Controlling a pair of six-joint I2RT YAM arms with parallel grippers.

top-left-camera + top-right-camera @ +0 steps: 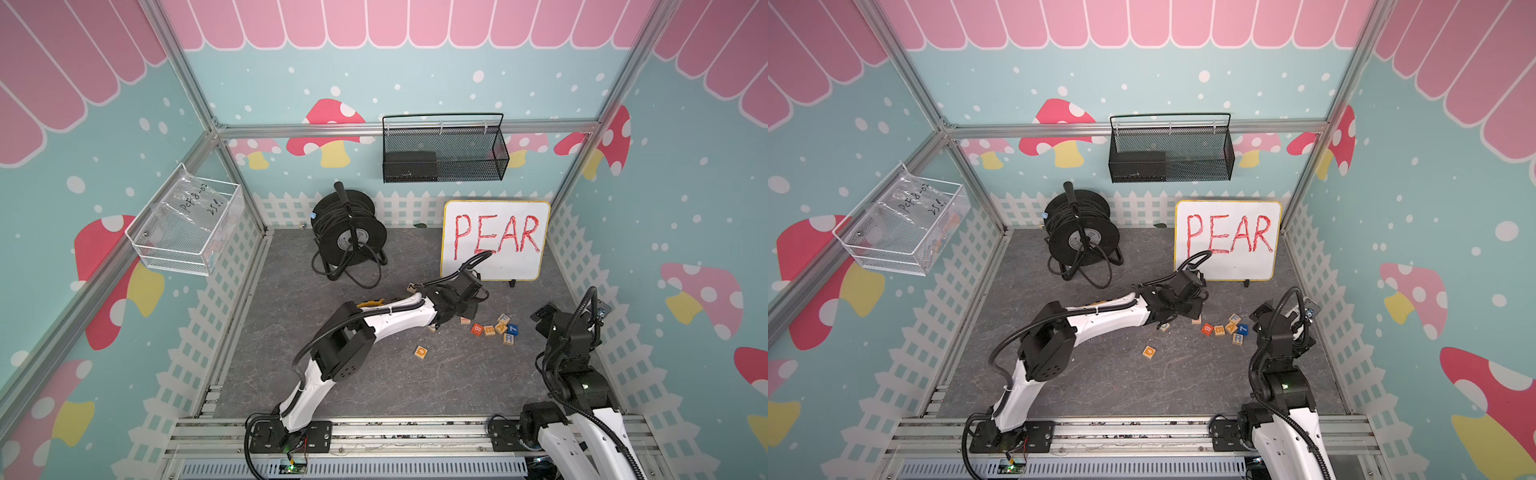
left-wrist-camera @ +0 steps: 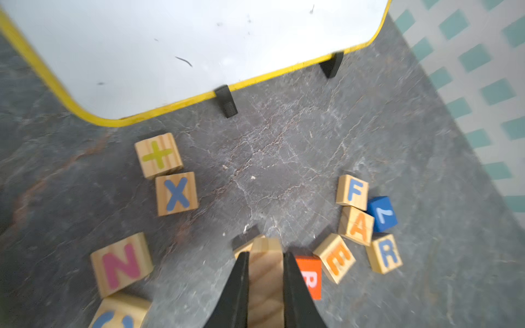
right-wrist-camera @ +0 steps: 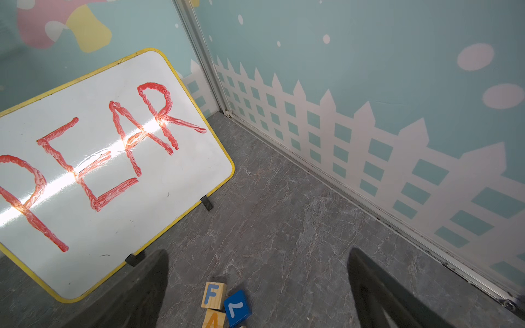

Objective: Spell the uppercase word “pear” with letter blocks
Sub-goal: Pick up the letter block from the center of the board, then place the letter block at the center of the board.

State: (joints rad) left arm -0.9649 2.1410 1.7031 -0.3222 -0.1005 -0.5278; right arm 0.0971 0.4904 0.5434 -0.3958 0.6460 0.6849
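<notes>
My left gripper (image 2: 265, 254) is shut on a pale-wood letter block (image 2: 265, 281); only a plain wood face shows, so I cannot read its letter. In a top view another block (image 1: 465, 320) sits low at the floor under the left gripper (image 1: 460, 315). Just right of it lie a red number cube (image 2: 309, 277), then the E block (image 2: 335, 258), A block (image 2: 358, 225) and R block (image 2: 385, 253), close together but not in a straight line. My right gripper (image 3: 258, 252) hangs open above the floor, near the right wall, holding nothing.
An F block (image 2: 352, 190) and blue number cube (image 2: 382, 214) touch the A block. A plus-sign block (image 2: 157, 155) and the X (image 2: 176, 194) and N (image 2: 120, 265) blocks lie to the other side. The PEAR whiteboard (image 1: 494, 241) stands behind, a cable reel (image 1: 347, 232) at the back. An orange-faced block (image 1: 421, 352) lies alone.
</notes>
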